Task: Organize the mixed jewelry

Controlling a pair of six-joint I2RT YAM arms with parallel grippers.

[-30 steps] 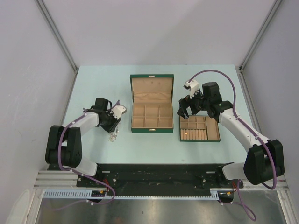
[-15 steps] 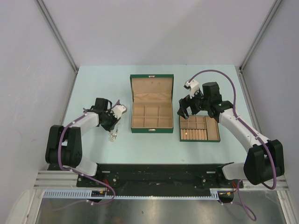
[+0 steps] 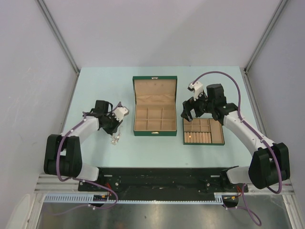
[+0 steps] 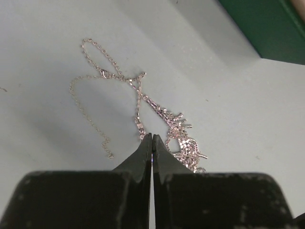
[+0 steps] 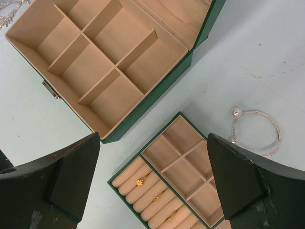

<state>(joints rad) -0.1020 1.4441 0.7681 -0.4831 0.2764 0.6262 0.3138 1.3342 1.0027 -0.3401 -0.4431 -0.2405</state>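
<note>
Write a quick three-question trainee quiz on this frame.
1. True or false: every compartment of the box is empty.
2. Where does the loop lie?
A. in the box
B. on the table beside the tray
C. on the ring rolls
3. Which is open, the left tool or the right tool?

Key: 1 true; 2 B; 3 right tool.
</note>
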